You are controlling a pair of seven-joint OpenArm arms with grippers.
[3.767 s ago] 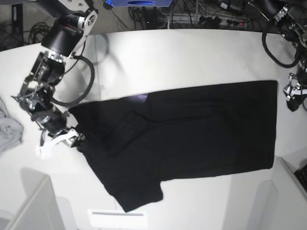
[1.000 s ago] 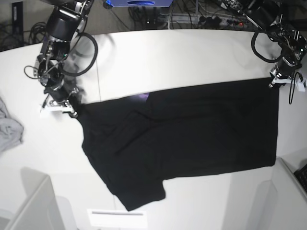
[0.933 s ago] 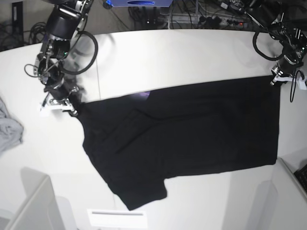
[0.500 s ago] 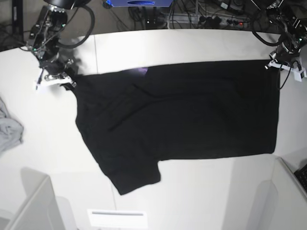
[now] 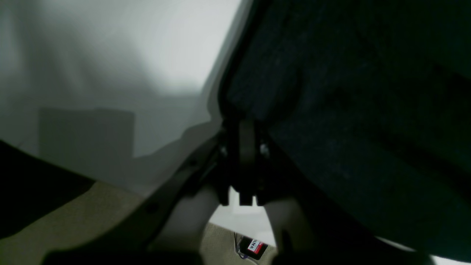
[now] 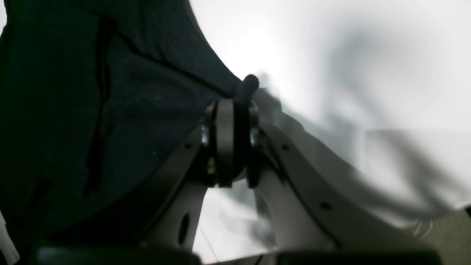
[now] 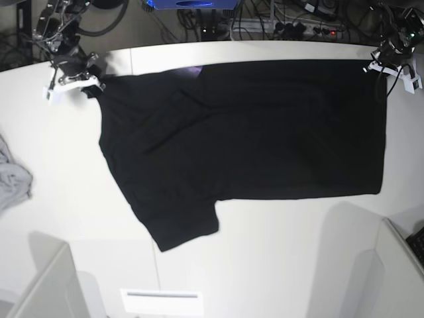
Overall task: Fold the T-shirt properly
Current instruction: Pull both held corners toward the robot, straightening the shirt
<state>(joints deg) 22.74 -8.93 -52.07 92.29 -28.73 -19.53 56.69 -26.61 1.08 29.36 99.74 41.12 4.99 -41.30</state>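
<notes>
The black T-shirt (image 7: 252, 126) lies spread across the white table (image 7: 278, 265), with one sleeve (image 7: 179, 222) pointing toward the near edge. A sliver of purple print (image 7: 194, 68) peeks out at its far edge. My right gripper (image 7: 91, 86) is at the left of the base view, shut on the shirt's far left corner. In the right wrist view the pinched fabric (image 6: 110, 92) bulges out above the closed gripper (image 6: 235, 99). My left gripper (image 7: 384, 66) is at the far right, shut on the other far corner. The cloth (image 5: 349, 110) runs from the closed gripper (image 5: 244, 123).
A light grey cloth (image 7: 13, 175) lies crumpled at the table's left edge. A white label (image 7: 162, 301) sits near the front edge. Pale bins stand at the front left (image 7: 40, 285) and front right (image 7: 401, 271). Cables (image 7: 278, 23) crowd the floor behind the table.
Both grippers have moved toward the far side of the table, dragging the shirt's held edge with them. The whole shirt has slid away from the near edge and pulled straighter.
</notes>
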